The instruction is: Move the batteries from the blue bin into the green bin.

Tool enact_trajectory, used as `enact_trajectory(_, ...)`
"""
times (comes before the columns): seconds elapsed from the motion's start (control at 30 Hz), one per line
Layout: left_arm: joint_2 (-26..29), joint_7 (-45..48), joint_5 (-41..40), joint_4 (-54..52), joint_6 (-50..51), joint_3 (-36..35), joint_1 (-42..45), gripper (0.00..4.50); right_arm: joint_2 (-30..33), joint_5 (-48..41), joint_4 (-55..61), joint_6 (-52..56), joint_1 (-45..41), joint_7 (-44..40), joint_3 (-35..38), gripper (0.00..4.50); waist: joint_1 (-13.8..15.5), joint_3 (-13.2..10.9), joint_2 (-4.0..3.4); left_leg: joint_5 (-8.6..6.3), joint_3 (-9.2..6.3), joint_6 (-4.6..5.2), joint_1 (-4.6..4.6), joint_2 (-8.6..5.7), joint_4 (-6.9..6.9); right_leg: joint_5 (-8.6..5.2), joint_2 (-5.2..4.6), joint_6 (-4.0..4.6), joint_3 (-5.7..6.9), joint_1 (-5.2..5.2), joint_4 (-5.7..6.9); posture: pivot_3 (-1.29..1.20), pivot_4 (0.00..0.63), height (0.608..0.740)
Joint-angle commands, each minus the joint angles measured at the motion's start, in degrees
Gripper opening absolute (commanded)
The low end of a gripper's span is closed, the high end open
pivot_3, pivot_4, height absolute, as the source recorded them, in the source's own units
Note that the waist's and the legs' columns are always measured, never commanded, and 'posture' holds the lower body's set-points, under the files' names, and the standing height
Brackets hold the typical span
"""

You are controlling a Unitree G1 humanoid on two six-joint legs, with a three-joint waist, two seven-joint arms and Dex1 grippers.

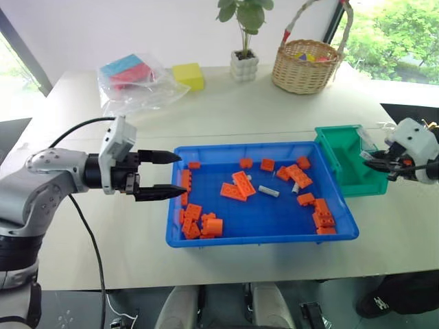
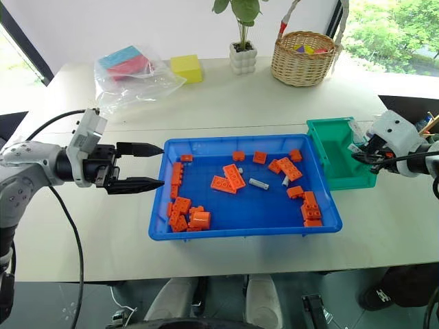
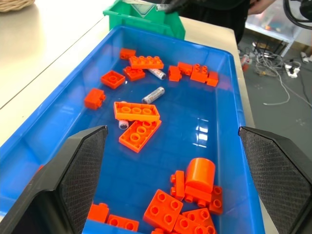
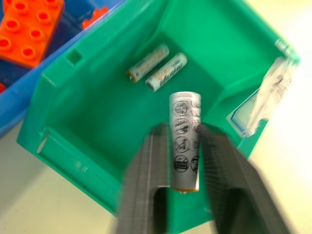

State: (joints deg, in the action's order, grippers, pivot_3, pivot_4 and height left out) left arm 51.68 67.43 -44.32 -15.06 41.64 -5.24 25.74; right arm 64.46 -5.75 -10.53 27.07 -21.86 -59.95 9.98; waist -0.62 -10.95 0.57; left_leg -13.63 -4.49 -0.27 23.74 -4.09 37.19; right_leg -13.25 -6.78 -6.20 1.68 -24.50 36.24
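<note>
Blurring right pincer (image 4: pixel 184 161); battery (image 4: pixel 185 141) between fingers, grip prob loosening.

glossy plastic blue bin (image 1: pixel 274 229), woven wicker basket (image 1: pixel 305 68), metallic batteries (image 3: pixel 153 95)

You're looking at orange bricks (image 1: pixel 233 187) and silver-grey batteries (image 1: pixel 268 192) in the bright blue bin (image 1: pixel 260 221), beside the teal-green bin (image 1: pixel 343 161).
</note>
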Motion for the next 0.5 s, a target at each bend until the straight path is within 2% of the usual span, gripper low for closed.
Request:
enact_trajectory(0.03,0.0,0.4,0.3,-0.4,-0.9,-0.5,1.4,4.5,0.1,1.0,0.4,-1.8,-1.1,3.6,1.2,3.09,0.0,0.0,0.0,0.0,0.0,0.0,0.0,-0.01,0.01,0.0,0.0,0.0,0.0,0.0,0.0,0.0,0.15,0.702)
enact_trajectory(0.07,0.0,0.4,0.2,-0.6,-0.8,-0.6,1.3,4.5,-0.1,0.8,0.4,-2.0,-2.3,3.9,0.9,3.57,0.0,0.0,0.0,0.0,0.01,0.0,0.0,-0.01,0.02,0.0,0.01,0.0,0.0,0.0,0.0,0.0,0.15,0.702)
enact_trajectory(0.23,0.1,0.1,0.2,-0.8,-0.6,-0.9,1.2,4.5,-3.4,-2.6,3.5,4.1,-11.5,4.6,-1.5,3.57,-0.4,0.0,-0.01,0.0,0.02,0.0,-0.02,0.0,0.02,0.0,0.02,0.0,-0.01,0.0,0.0,0.0,0.15,0.702)
enact_trajectory(0.37,0.1,-0.4,0.2,-1.5,-0.5,-1.4,0.6,4.5,-12.6,-8.9,14.6,22.6,-19.4,8.6,-4.5,3.57,-0.4,0.0,-0.01,0.0,-0.05,0.0,-0.04,0.06,-0.02,0.0,0.04,0.0,-0.01,0.0,0.01,0.0,0.15,0.702)
enact_trajectory(0.5,0.3,-1.0,-0.1,-2.2,-0.2,-2.1,-0.1,4.5,-22.9,-14.0,25.5,43.4,-22.4,16.3,-5.1,3.57,0.2,0.0,0.02,0.0,-0.18,0.0,0.05,0.04,-0.03,0.01,0.03,0.0,0.01,-0.05,0.03,0.0,0.15,0.702)
